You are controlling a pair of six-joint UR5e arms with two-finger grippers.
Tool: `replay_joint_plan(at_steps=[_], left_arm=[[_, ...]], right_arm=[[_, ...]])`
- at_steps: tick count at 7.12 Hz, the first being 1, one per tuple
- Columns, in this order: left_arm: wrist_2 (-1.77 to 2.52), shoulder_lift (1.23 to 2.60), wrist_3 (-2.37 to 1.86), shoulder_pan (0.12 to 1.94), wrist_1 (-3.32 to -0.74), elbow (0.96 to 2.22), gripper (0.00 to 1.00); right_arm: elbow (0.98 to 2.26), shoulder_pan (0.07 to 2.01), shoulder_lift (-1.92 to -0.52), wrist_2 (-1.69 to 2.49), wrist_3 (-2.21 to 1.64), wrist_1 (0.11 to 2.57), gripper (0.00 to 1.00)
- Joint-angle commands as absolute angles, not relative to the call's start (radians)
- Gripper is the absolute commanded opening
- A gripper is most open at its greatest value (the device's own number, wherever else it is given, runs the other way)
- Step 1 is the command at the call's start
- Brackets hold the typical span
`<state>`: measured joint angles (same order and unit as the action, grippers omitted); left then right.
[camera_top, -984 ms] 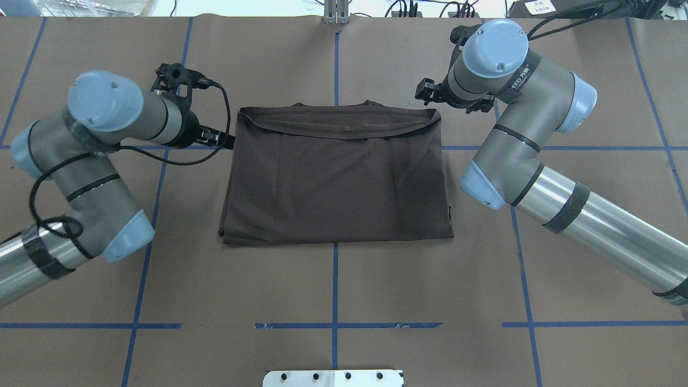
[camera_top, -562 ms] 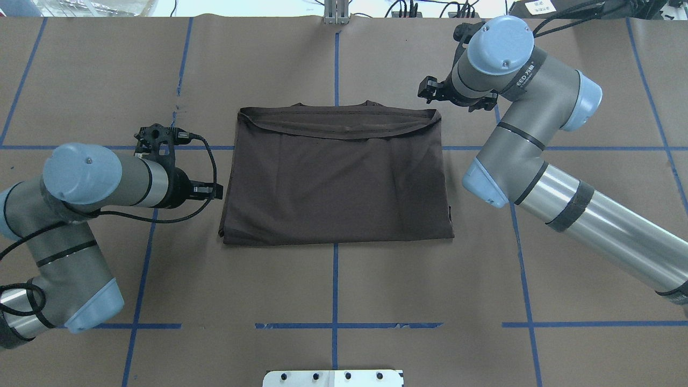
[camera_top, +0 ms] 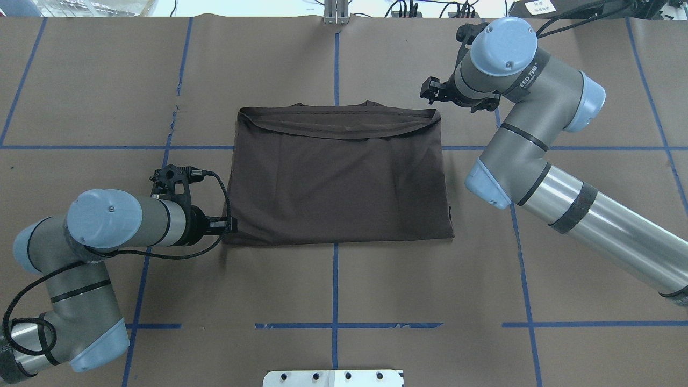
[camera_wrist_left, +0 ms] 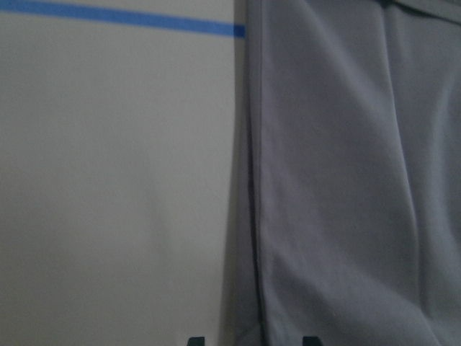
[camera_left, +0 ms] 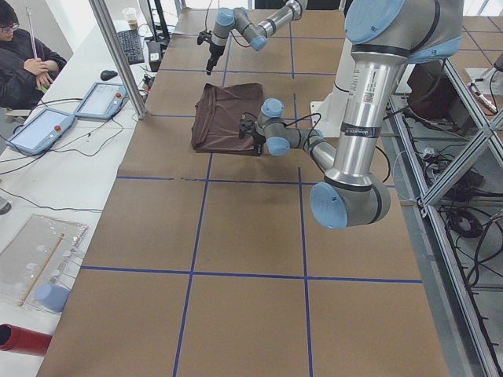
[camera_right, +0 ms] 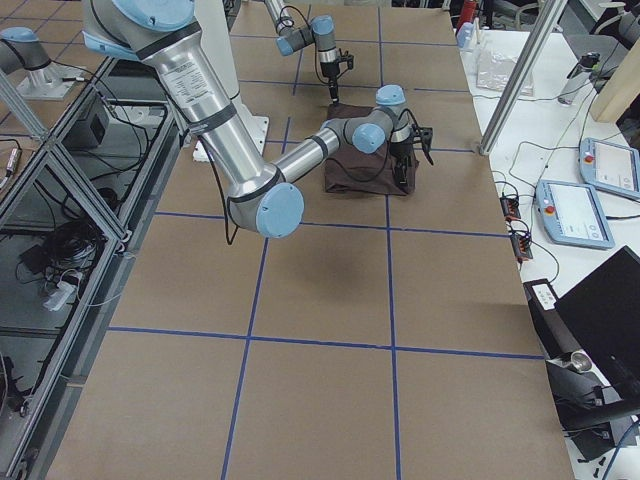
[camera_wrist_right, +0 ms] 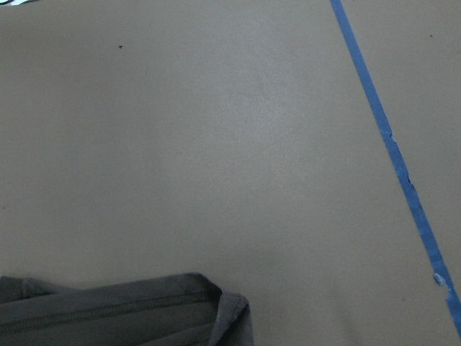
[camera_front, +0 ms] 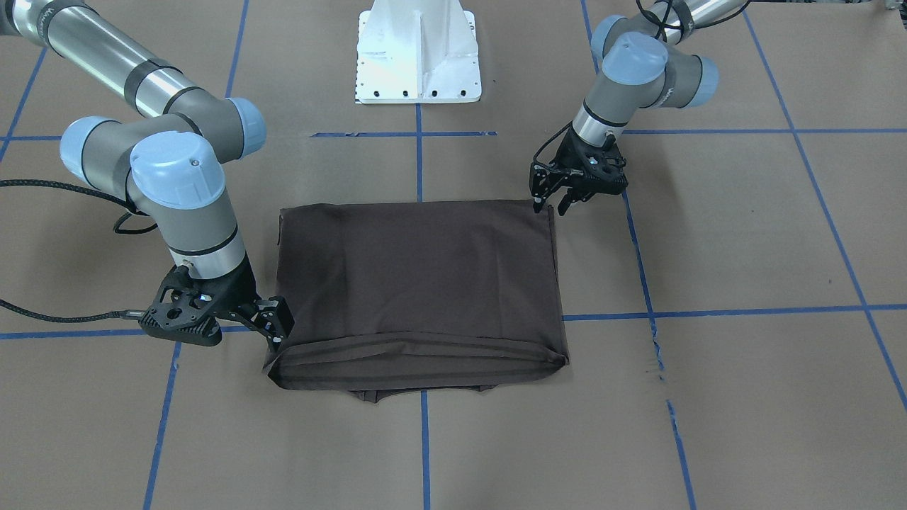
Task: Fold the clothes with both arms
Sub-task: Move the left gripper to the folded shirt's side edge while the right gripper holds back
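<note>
The wide worktop (camera_top: 376,279), covered in brown paper and crossed by blue tape lines (camera_top: 334,301), carries everything. Two silver-grey jointed arms with light-blue caps reach over it, the left arm (camera_top: 156,223) and the right arm (camera_top: 591,226).

Between the two pincers lies the dark brown-grey T-shirt (camera_top: 338,177), folded flat into a rectangle. A turned-over band runs along its far edge, and the collar (camera_front: 421,392) peeks out from under that band.

The black left pincer (camera_front: 550,207) sits at the shirt's corner nearest the robot. Its jaws are half open, and the wrist view shows one fingertip over bare paper, the other over cloth, with the shirt's side edge between them.

The black right pincer (camera_front: 276,336) is just beside the diagonally opposite corner, at the banded end. Its jaws are fully open, and it does not touch the cloth.

Behind the left pincer, towards the robot, stands a white bolted pedestal base (camera_front: 418,53). A black cable (camera_top: 217,180) loops from the left wrist, close to the shirt's side edge but apart from it.

Well beyond the right pincer, off the worktop's far side, a white side table (camera_left: 71,157) holds grey tablet-like panels (camera_left: 39,129), and a person in dark clothing (camera_left: 23,67) sits there.
</note>
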<state>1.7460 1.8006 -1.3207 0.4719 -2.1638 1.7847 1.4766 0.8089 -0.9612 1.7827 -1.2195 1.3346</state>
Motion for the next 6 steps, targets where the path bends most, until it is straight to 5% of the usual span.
replay_joint_plan(at_steps=[1,2,3,4,6], left_arm=[[1.735,1.802,-1.335,0.453,-2.164,1.784,0.53],[1.735,1.804,-1.338,0.451,-2.164,1.784,0.38],[1.735,1.804,-1.338,0.451,-2.163,1.784,0.08],[1.732,1.802,-1.336,0.451,-2.163,1.784,0.0],[1.723,1.793,-1.325,0.456,-2.161,1.799,0.0]], right_arm=[[1.477,0.81,-0.963,1.782,-1.22,1.335,1.0],[1.477,0.81,-0.963,1.782,-1.22,1.335,1.0],[1.477,0.81,-0.963,1.784,-1.22,1.335,1.0],[1.477,0.81,-0.963,1.784,-1.22,1.333,1.0],[1.477,0.81,-0.963,1.784,-1.22,1.335,1.0]])
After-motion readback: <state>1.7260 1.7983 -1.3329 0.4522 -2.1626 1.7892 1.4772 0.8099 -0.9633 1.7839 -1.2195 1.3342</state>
